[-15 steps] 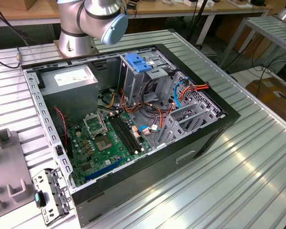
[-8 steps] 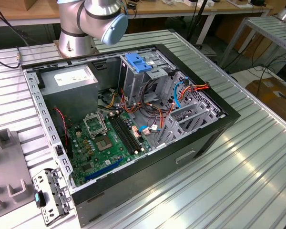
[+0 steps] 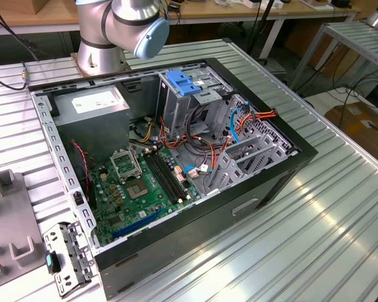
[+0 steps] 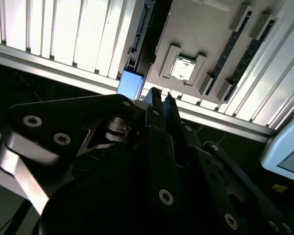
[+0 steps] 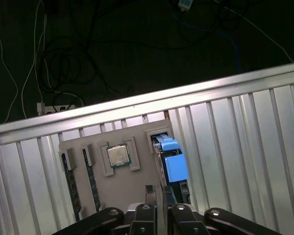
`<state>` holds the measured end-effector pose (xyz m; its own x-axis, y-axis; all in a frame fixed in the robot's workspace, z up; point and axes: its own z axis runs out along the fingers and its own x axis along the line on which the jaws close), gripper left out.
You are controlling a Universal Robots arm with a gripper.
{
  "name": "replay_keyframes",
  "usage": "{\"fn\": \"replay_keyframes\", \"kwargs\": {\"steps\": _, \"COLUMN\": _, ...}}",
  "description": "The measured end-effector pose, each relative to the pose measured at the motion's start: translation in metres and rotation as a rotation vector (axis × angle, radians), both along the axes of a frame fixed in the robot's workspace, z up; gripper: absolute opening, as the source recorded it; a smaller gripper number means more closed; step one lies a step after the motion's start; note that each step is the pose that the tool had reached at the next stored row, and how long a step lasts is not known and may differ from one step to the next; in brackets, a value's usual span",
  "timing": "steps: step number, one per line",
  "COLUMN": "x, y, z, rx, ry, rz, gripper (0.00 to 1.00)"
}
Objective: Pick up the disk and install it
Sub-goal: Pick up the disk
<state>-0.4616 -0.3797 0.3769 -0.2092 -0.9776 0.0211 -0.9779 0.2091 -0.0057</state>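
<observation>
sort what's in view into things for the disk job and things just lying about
For the job: the disk, standing on edge in a slot of the grey holder; the gripper, hovering nearest it; the open computer case.
Lying about: the processor chip and the memory sticks, in the same holder.

Heads up: in the first wrist view, most of the disk (image 5: 175, 165) is buried, with its dark body sunk into the grey tray (image 5: 132, 191) slot. In the second wrist view the gripper (image 4: 160, 100) blocks all but a blue corner of it. In the exterior view the arm (image 3: 123, 25) is chopped off at the top edge.
</observation>
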Motion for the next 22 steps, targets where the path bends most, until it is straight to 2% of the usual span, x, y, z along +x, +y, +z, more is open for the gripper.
{"fn": "replay_keyframes", "kwargs": {"steps": 1, "x": 0.0, "y": 0.0, "z": 0.0, "rx": 0.0, "ry": 0.0, "rz": 0.0, "gripper": 0.24}}
{"fn": "replay_keyframes", "kwargs": {"steps": 19, "x": 0.0, "y": 0.0, "z": 0.0, "rx": 0.0, "ry": 0.0, "rz": 0.001, "gripper": 0.24}}
{"fn": "replay_keyframes", "kwargs": {"steps": 20, "x": 0.0, "y": 0.0, "z": 0.0, "rx": 0.0, "ry": 0.0, "rz": 0.002, "gripper": 0.31}}
{"fn": "replay_keyframes", "kwargs": {"steps": 21, "x": 0.0, "y": 0.0, "z": 0.0, "rx": 0.0, "ry": 0.0, "rz": 0.002, "gripper": 0.31}}
{"fn": "replay_keyframes", "kwargs": {"steps": 22, "x": 0.0, "y": 0.0, "z": 0.0, "rx": 0.0, "ry": 0.0, "rz": 0.002, "gripper": 0.37}}
